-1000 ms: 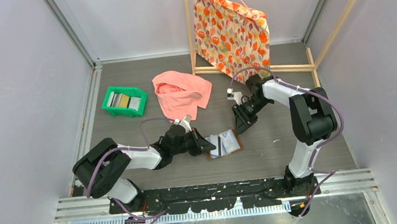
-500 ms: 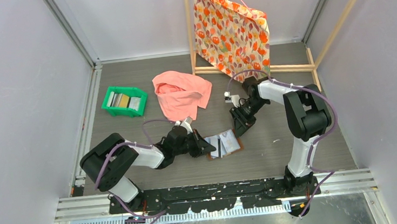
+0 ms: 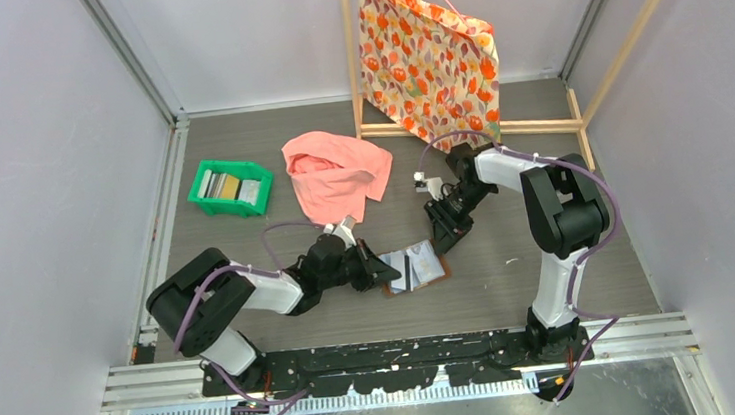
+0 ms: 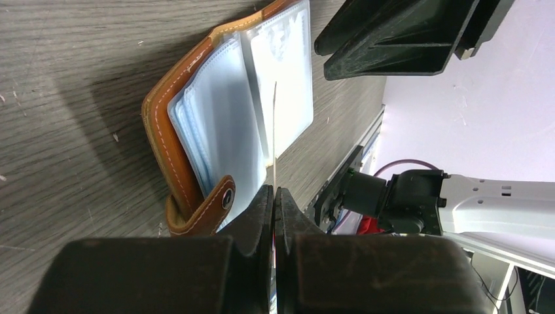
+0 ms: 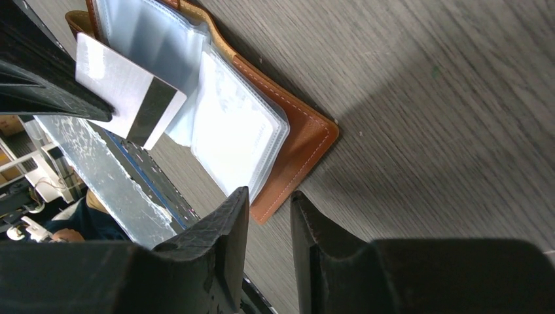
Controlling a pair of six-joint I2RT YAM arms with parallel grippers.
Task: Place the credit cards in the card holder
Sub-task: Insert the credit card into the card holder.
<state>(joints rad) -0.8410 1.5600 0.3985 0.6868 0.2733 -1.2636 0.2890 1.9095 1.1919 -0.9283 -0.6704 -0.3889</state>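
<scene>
1. The card holder (image 3: 419, 266) lies open on the table (image 3: 509, 265), in the lower middle of the top view. Its brown cover is down and its pale clear pockets are fanned upward.
2. One card (image 5: 127, 95), white with a dark stripe, stands on edge over those pockets. In the left wrist view it is only a thin line among the leaves, and whether its far edge sits inside a pocket cannot be told.
3. The left gripper (image 4: 274, 196) is pinched tight on the card's near end, just left of the holder in the top view.
4. The right gripper (image 5: 268, 203) has its jaws a narrow gap apart with nothing between them. It is above the holder's upper right corner.
5. More credit cards (image 3: 228, 187) lie in a green tray (image 3: 205, 206) at the left of the top view, well apart from the holder.
6. A pink cloth (image 3: 336, 175) lies beside the tray, and floral fabric (image 3: 427, 52) hangs on a wooden frame (image 3: 351, 48) at the top.
</scene>
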